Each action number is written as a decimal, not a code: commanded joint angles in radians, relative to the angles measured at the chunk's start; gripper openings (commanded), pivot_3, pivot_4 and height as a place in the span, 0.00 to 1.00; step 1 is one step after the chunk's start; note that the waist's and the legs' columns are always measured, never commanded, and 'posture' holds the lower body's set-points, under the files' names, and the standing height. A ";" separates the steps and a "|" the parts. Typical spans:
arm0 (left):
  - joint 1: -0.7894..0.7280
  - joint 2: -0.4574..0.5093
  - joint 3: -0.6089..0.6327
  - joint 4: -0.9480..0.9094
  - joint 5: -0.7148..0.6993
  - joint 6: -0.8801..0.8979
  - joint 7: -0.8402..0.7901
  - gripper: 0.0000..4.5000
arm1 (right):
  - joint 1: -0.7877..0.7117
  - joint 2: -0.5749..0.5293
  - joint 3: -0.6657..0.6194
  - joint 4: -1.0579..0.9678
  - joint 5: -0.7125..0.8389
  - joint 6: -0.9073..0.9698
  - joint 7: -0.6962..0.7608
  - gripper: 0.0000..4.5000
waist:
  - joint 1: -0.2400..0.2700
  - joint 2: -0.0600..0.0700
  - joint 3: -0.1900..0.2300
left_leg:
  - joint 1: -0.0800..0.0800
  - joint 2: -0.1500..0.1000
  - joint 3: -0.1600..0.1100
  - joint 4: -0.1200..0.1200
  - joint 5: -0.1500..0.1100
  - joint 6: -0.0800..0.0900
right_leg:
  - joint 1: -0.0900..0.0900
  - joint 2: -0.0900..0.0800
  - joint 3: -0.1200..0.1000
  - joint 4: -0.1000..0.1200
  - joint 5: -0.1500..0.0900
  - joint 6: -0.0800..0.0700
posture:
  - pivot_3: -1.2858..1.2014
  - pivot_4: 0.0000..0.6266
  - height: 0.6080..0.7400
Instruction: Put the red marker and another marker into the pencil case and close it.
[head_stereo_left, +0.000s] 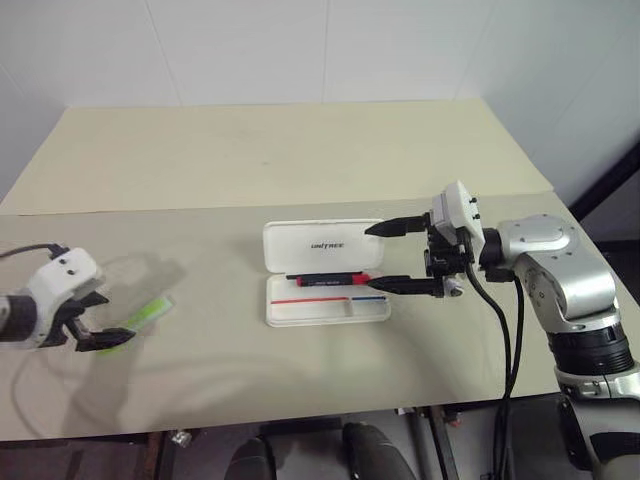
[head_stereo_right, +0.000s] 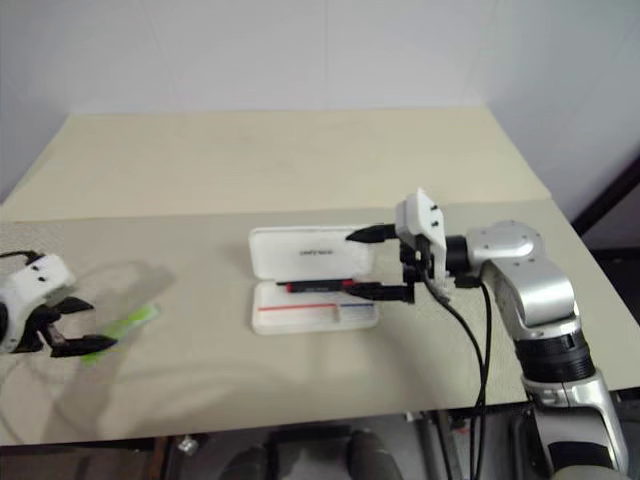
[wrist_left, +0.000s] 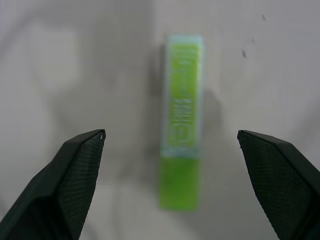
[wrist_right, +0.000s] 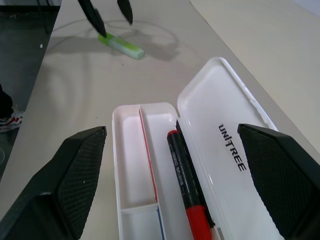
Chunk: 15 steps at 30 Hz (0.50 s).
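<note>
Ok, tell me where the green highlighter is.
The green highlighter lies on the table's left side, under the open left gripper, well apart from the pencil case.

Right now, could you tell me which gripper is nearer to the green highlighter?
Left. The left gripper hangs open right over the green highlighter; the right gripper is open far off, above the pencil case.

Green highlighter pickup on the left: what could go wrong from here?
1. The green highlighter lies flat on the table, between the open left gripper fingers; a flat, low body could slip or skid as they close.
2. The right gripper hangs open at the open pencil case lid; it could nudge the case or crowd the drop-in.
3. The red marker already lies in the tray beside the hinge; the highlighter could land on it and block closing.
</note>
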 joint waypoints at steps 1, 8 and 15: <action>-0.024 -0.006 -0.032 -0.028 0.024 0.008 0.031 1.00 | 0.015 -0.020 -0.039 -0.064 0.036 0.017 -0.033 0.99 | 0.000 0.000 0.000 | 0.000 0.000 0.000 0.000 0.000 0.000 | 0.000 0.000 0.000 0.000 0.000 0.000 | 0.52 0.24 1.00; -0.016 0.001 -0.078 -0.012 0.079 -0.014 0.073 0.79 | 0.049 -0.032 -0.056 -0.112 0.063 0.038 -0.085 1.00 | 0.000 0.000 0.000 | 0.000 0.000 0.000 0.001 0.000 0.000 | 0.000 0.000 0.000 0.000 0.000 0.000 | 0.52 0.24 1.00; -0.029 -0.003 -0.084 0.005 0.082 -0.023 0.071 0.29 | 0.054 -0.046 -0.055 -0.116 0.076 0.033 -0.105 1.00 | 0.000 0.000 0.000 | 0.001 0.000 0.000 0.001 0.000 0.000 | 0.000 0.000 0.000 0.002 0.000 0.000 | 0.52 0.24 1.00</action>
